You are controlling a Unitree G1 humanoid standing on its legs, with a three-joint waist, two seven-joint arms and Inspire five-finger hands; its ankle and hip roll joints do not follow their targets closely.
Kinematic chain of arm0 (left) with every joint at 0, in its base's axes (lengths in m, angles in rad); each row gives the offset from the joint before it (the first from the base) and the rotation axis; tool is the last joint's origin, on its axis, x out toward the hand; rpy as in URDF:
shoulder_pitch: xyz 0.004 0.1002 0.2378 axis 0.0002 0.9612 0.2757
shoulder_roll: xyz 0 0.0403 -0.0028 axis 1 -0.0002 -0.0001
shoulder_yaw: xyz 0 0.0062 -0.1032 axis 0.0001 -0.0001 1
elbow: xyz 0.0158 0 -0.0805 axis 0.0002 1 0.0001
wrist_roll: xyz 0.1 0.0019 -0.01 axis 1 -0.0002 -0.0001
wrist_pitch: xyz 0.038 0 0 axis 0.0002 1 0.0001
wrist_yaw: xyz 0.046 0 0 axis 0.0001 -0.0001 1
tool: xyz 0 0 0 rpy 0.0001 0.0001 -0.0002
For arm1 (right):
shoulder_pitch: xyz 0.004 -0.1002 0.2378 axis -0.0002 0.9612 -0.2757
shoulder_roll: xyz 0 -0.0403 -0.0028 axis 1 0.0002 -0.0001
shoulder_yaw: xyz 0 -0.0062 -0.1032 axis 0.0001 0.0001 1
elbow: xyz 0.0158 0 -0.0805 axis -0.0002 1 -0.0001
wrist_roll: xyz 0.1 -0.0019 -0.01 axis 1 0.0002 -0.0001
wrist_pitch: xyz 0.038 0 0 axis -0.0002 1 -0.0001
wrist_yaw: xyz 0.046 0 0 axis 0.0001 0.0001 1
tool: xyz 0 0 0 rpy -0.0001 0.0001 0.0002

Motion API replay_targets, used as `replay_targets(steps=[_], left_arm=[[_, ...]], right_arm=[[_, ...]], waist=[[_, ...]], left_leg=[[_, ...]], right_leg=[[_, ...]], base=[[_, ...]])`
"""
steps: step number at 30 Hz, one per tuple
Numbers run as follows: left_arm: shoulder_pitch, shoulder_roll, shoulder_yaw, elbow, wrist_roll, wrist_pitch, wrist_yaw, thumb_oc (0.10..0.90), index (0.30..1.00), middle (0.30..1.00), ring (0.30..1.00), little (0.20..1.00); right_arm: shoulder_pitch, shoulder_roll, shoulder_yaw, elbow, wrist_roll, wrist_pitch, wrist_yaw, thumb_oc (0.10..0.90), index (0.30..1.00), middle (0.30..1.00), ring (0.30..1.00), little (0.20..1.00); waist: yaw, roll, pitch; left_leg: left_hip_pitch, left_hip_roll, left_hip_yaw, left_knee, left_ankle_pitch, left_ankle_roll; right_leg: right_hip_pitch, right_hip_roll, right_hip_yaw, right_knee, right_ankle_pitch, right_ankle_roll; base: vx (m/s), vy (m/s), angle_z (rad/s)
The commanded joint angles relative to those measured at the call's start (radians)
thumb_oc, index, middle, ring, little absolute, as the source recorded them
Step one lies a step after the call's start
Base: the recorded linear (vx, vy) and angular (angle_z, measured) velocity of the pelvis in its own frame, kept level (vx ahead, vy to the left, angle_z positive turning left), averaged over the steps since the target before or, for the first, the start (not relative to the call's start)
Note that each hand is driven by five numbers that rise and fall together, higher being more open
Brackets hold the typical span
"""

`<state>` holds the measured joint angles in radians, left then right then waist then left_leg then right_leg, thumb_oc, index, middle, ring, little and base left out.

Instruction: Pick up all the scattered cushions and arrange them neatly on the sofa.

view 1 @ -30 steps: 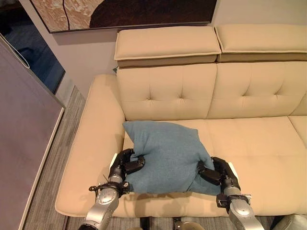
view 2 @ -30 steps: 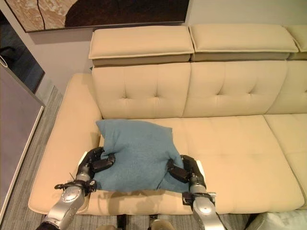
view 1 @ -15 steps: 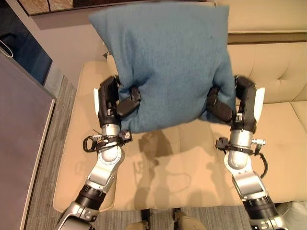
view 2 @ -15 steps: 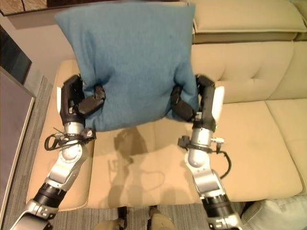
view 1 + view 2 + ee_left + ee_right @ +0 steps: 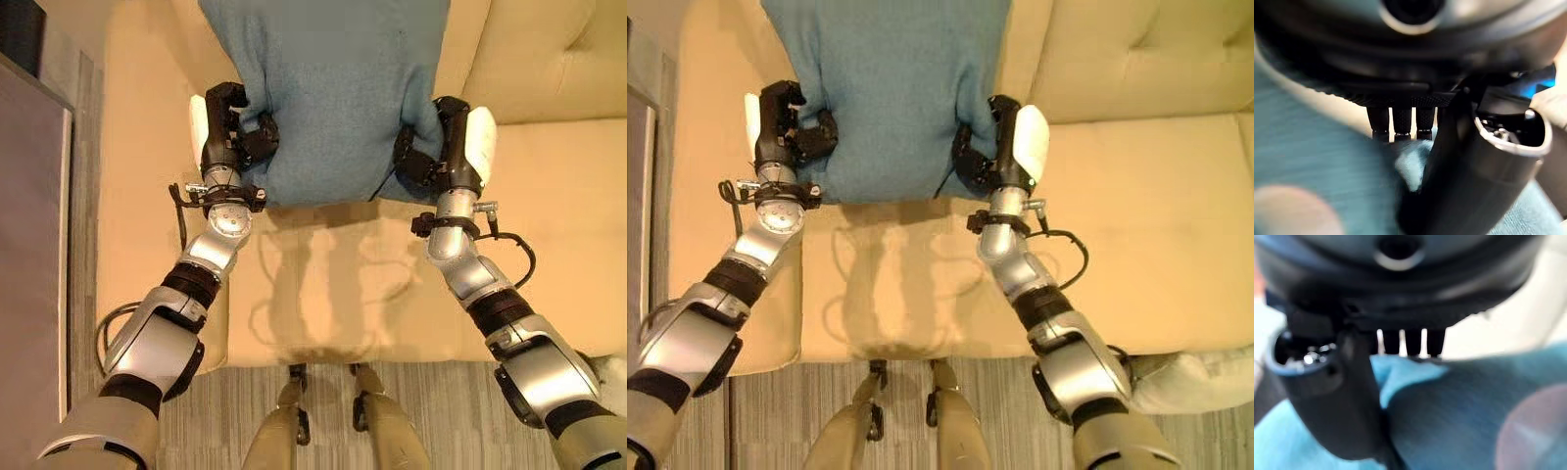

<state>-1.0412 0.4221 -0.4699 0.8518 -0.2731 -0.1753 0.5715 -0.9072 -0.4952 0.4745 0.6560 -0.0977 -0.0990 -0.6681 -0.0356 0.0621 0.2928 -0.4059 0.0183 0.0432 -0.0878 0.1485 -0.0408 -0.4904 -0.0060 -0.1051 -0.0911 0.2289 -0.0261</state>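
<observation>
Beige sofa (image 5: 549, 186) spans your head views, with grey plank floor (image 5: 196, 411) along its front edge and a dark panel (image 5: 29, 245) at far left.

1 blue cushion (image 5: 328, 88) is up in the air over the seat, in front of the backrest, its top cut off by the view edge. It casts a shadow on the seat below.

Your left hand (image 5: 227, 137) has fingers and thumb curled into the cushion's lower left corner. Left wrist view confirms it: thumb (image 5: 1459, 161) pressed into blue cloth, fingertips (image 5: 1400, 122) past a bunched fold.

Your right hand (image 5: 441, 147) clamps the lower right corner the same way; right wrist view shows its thumb (image 5: 1347, 396) dug into the cloth.

Both hands sit level, 1 on each side of the cushion.
</observation>
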Motion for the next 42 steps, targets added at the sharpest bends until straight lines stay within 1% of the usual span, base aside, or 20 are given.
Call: replay_targets(steps=[1,3,5,7,8,9,10,11,16,19,20,24,25,29,33,35,36,38,40,42], left_arm=[[-0.126,0.000,-0.043,-0.108,0.061,-0.111,-0.038,0.800,0.900,0.900,0.900,0.900],[-0.096,0.001,-0.035,-0.107,0.055,-0.109,-0.046,0.800,0.900,0.900,0.900,0.900],[0.042,-0.014,0.009,-0.098,0.012,-0.109,-0.080,0.800,0.900,0.900,0.900,0.900],[0.085,-0.012,0.018,-0.110,0.020,-0.105,-0.087,0.800,0.900,0.900,0.900,0.900],[0.175,-0.002,0.037,-0.142,0.049,-0.099,-0.099,0.800,0.900,0.900,0.900,0.900],[0.181,-0.002,0.037,-0.146,0.051,-0.097,-0.098,0.800,0.900,0.900,0.900,0.900],[0.256,-0.003,0.060,-0.161,0.075,-0.090,-0.109,0.800,0.900,0.900,0.900,0.900],[0.292,-0.006,0.073,-0.163,0.082,-0.087,-0.115,0.800,0.900,0.900,0.900,0.900],[0.389,-0.006,0.113,-0.174,0.088,-0.082,-0.138,0.800,0.900,0.900,0.900,0.900],[0.469,0.019,0.155,-0.207,0.093,-0.082,-0.160,0.800,0.900,0.900,0.900,0.900],[0.472,0.019,0.155,-0.209,0.093,-0.081,-0.161,0.800,0.900,0.900,0.900,0.900],[0.559,0.041,0.196,-0.248,0.106,-0.079,-0.191,0.800,0.900,0.900,0.900,0.900],[0.606,0.053,0.214,-0.273,0.114,-0.082,-0.210,0.800,0.900,0.900,0.900,0.900],[0.647,0.047,0.230,-0.304,0.093,-0.094,-0.219,0.800,0.900,0.900,0.900,0.900],[0.734,0.018,0.248,-0.344,0.050,-0.111,-0.236,0.800,0.900,0.900,0.900,0.900],[0.806,0.004,0.241,-0.370,0.033,-0.118,-0.264,0.800,0.900,0.900,0.900,0.900],[0.807,0.005,0.241,-0.371,0.033,-0.118,-0.264,0.800,0.900,0.900,0.900,0.900],[0.882,-0.002,0.242,-0.397,-0.002,-0.122,-0.299,0.800,0.900,0.900,0.900,0.900],[0.907,-0.002,0.243,-0.403,-0.018,-0.126,-0.310,0.800,0.900,0.900,0.900,0.900],[0.986,0.001,0.259,-0.433,-0.074,-0.136,-0.339,0.800,0.900,0.900,0.900,0.900]], right_arm=[[-0.164,0.054,0.006,-0.148,-0.030,-0.106,0.024,0.800,0.900,0.900,0.900,0.900],[-0.149,0.048,0.009,-0.147,-0.032,-0.104,0.042,0.800,0.900,0.900,0.900,0.900],[-0.094,0.033,0.004,-0.133,-0.015,-0.102,0.082,0.800,0.900,0.900,0.900,0.900],[-0.072,0.021,-0.006,-0.136,-0.011,-0.104,0.088,0.800,0.900,0.900,0.900,0.900],[-0.023,0.005,-0.038,-0.151,-0.002,-0.113,0.100,0.800,0.900,0.900,0.900,0.900],[-0.018,0.005,-0.039,-0.155,-0.002,-0.112,0.101,0.800,0.900,0.900,0.900,0.900],[0.032,-0.014,-0.079,-0.165,0.006,-0.121,0.109,0.800,0.900,0.900,0.900,0.900],[0.057,-0.020,-0.096,-0.171,0.011,-0.123,0.115,0.800,0.900,0.900,0.900,0.900],[0.149,-0.041,-0.149,-0.184,0.036,-0.125,0.146,0.800,0.900,0.900,0.900,0.900],[0.244,-0.066,-0.195,-0.211,0.055,-0.130,0.183,0.800,0.900,0.900,0.900,0.900],[0.248,-0.066,-0.196,-0.213,0.055,-0.129,0.184,0.800,0.900,0.900,0.900,0.900],[0.373,-0.073,-0.254,-0.247,0.077,-0.137,0.224,0.800,0.900,0.900,0.900,0.900],[0.423,-0.075,-0.280,-0.236,0.071,-0.133,0.234,0.800,0.900,0.900,0.900,0.900],[0.428,-0.067,-0.290,-0.207,0.062,-0.124,0.219,0.800,0.900,0.900,0.900,0.900],[0.424,-0.039,-0.294,-0.148,0.083,-0.111,0.207,0.800,0.900,0.900,0.900,0.900],[0.414,-0.027,-0.291,-0.105,0.110,-0.103,0.210,0.800,0.900,0.900,0.900,0.900],[0.413,-0.027,-0.290,-0.104,0.111,-0.104,0.210,0.800,0.900,0.900,0.900,0.900],[0.380,-0.029,-0.275,-0.059,0.130,-0.096,0.216,0.800,0.900,0.900,0.900,0.900],[0.366,-0.034,-0.273,-0.040,0.137,-0.093,0.215,0.800,0.900,0.900,0.900,0.900],[0.309,-0.048,-0.266,0.021,0.160,-0.084,0.207,0.800,0.900,0.900,0.900,0.900]], waist=[[0.004,-0.049,-0.073],[0.004,-0.050,-0.075],[0.007,-0.055,-0.076],[0.009,-0.055,-0.074],[0.013,-0.057,-0.071],[0.013,-0.057,-0.074],[0.017,-0.057,-0.071],[0.019,-0.058,-0.071],[0.022,-0.060,-0.073],[0.025,-0.064,-0.083],[0.025,-0.065,-0.085],[0.024,-0.066,-0.099],[0.025,-0.065,-0.102],[0.031,-0.061,-0.101],[0.045,-0.053,-0.104],[0.059,-0.048,-0.102],[0.058,-0.048,-0.102],[0.075,-0.039,-0.088],[0.081,-0.036,-0.082],[0.112,-0.021,-0.060]], left_leg=[[0.006,-0.029,-0.080,0.001,-0.020,-0.006],[0.005,-0.030,-0.083,0.001,-0.021,-0.007],[0.008,-0.030,-0.087,0.001,-0.018,-0.013],[0.007,-0.030,-0.088,0.001,-0.017,-0.014],[0.009,-0.030,-0.090,0.001,-0.017,-0.016],[0.009,-0.030,-0.090,0.001,-0.017,-0.016],[0.011,-0.030,-0.092,0.001,-0.015,-0.017],[0.011,-0.029,-0.092,0.001,-0.015,-0.018],[0.016,-0.028,-0.095,0.001,-0.017,-0.020],[0.026,-0.025,-0.096,0.001,-0.018,-0.022],[0.027,-0.025,-0.096,0.001,-0.018,-0.022],[0.055,-0.022,-0.092,0.001,-0.025,-0.021],[0.074,-0.023,-0.088,0.001,-0.029,-0.020],[0.078,-0.025,-0.086,0.001,-0.028,-0.018],[0.071,-0.027,-0.086,0.001,-0.026,-0.016],[0.066,-0.030,-0.089,0.001,-0.024,-0.014],[0.067,-0.030,-0.089,0.001,-0.024,-0.014],[0.068,-0.032,-0.095,0.001,-0.019,-0.014],[0.069,-0.033,-0.096,0.001,-0.017,-0.015],[0.068,-0.034,-0.103,0.001,-0.009,-0.018]], right_leg=[[0.092,-0.035,0.026,0.016,-0.088,0.117],[0.091,-0.035,0.023,0.016,-0.088,0.116],[0.097,-0.032,0.014,0.014,-0.091,0.111],[0.097,-0.032,0.012,0.014,-0.092,0.110],[0.100,-0.031,0.009,0.012,-0.094,0.110],[0.101,-0.031,0.009,0.012,-0.094,0.110],[0.104,-0.030,0.007,0.012,-0.096,0.108],[0.106,-0.030,0.005,0.012,-0.098,0.107],[0.114,-0.029,-0.002,0.011,-0.102,0.104],[0.130,-0.025,-0.006,0.008,-0.107,0.101],[0.131,-0.025,-0.006,0.007,-0.107,0.101],[0.161,-0.023,-0.006,0.005,-0.115,0.099],[0.180,-0.022,-0.007,0.004,-0.121,0.098],[0.184,-0.022,-0.009,0.004,-0.121,0.099],[0.177,-0.023,-0.009,0.004,-0.119,0.101],[0.176,-0.024,-0.011,0.004,-0.122,0.097],[0.176,-0.024,-0.011,0.004,-0.122,0.097],[0.179,-0.026,-0.016,0.011,-0.128,0.092],[0.180,-0.028,-0.020,0.014,-0.129,0.091],[0.177,-0.033,-0.032,0.022,-0.131,0.088]], base=[[0.01,-0.047,0.00],[0.00,-0.030,0.02],[0.00,-0.069,0.11],[-0.01,-0.034,0.13],[0.00,-0.020,0.11],[-0.01,-0.037,-0.08],[-0.01,-0.030,-0.12],[-0.01,-0.038,-0.04],[-0.01,-0.027,0.21],[0.00,-0.025,0.08],[0.02,-0.026,0.03],[0.01,-0.008,-0.01],[0.02,-0.027,-0.04],[0.00,0.000,0.00],[0.00,0.000,0.00],[0.01,-0.009,0.02],[0.01,-0.016,0.05],[0.01,-0.008,0.02],[0.00,0.000,0.00],[0.00,-0.026,0.05]])
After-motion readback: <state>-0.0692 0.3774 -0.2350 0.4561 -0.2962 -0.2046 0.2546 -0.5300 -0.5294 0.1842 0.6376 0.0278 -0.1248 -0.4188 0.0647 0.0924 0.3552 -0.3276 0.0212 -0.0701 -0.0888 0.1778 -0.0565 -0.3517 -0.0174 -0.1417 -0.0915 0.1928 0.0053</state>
